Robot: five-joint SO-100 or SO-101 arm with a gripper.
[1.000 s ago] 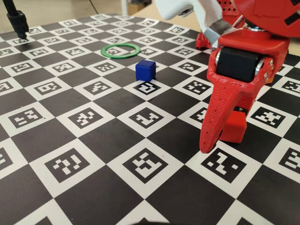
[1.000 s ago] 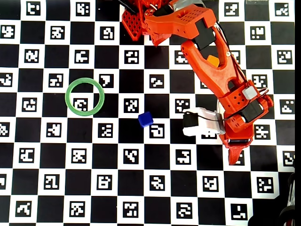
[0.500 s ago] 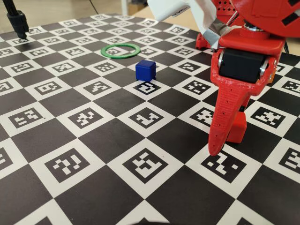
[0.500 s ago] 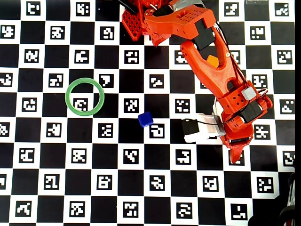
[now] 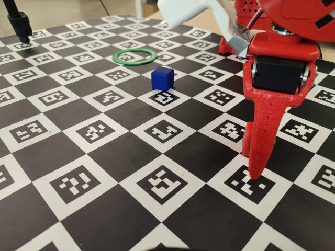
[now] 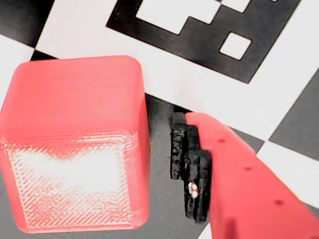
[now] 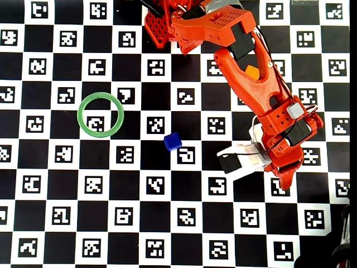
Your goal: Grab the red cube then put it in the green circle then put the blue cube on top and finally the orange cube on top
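Matte, round-edged red cube (image 6: 75,144) — ridged print lines — beside gripper (image 6: 164,164).

Checkerboard mat (image 7: 56,223) of black squares and white squares with black marker codes covers the whole table surface. Gripper (image 7: 287,181) low over the mat, finger tip (image 5: 255,175) over a white marker square in the fixed view. Red cube (image 6: 75,144) sits on the mat just beside the gripper's finger in the wrist view. Blue cube (image 7: 173,142) on the mat well left of the gripper in the overhead view. Green circle (image 7: 100,114) flat on the mat, further left beyond the blue cube. Orange cube (image 7: 252,72) near the arm base, partly hidden by the arm.
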